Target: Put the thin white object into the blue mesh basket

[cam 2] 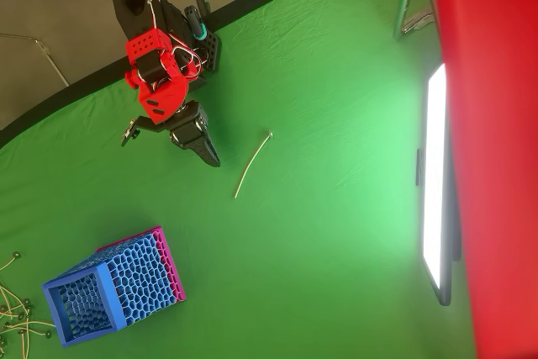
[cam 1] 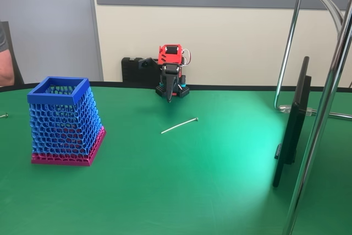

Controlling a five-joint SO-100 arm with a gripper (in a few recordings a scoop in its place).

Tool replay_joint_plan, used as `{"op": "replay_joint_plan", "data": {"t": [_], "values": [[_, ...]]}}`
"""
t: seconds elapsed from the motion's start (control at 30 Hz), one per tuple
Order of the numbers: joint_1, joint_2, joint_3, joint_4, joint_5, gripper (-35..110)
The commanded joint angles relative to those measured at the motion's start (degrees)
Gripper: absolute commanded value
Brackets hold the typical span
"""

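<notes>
The thin white object [cam 1: 179, 125] [cam 2: 252, 162] lies flat on the green table, a little in front of the arm. The blue mesh basket [cam 1: 65, 120] [cam 2: 108, 287] stands upright at the left in the fixed view, with a blue square rim and a pink base band. My gripper [cam 1: 169, 98] [cam 2: 213, 160] hangs near the arm's base, its black fingers pointing down and closed together, with nothing between them. It sits just behind the stick in the fixed view and does not touch it.
A dark screen [cam 1: 291, 125] [cam 2: 435, 182] on a chrome stand [cam 1: 324, 114] occupies the right side. A person's arm [cam 1: 5, 59] shows at the far left edge. More thin white objects lie beside the basket. Open green table [cam 1: 192, 180] spans the middle.
</notes>
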State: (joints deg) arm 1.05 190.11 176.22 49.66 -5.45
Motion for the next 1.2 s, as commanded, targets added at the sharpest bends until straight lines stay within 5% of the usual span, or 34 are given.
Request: {"op": "replay_joint_plan", "data": {"t": [0.0, 1.17], "values": [[-0.2, 0.4, 0.4, -0.1, 0.1, 1], [-4.5, -21.9, -12.0, 2.4, 2.3, 6]]}}
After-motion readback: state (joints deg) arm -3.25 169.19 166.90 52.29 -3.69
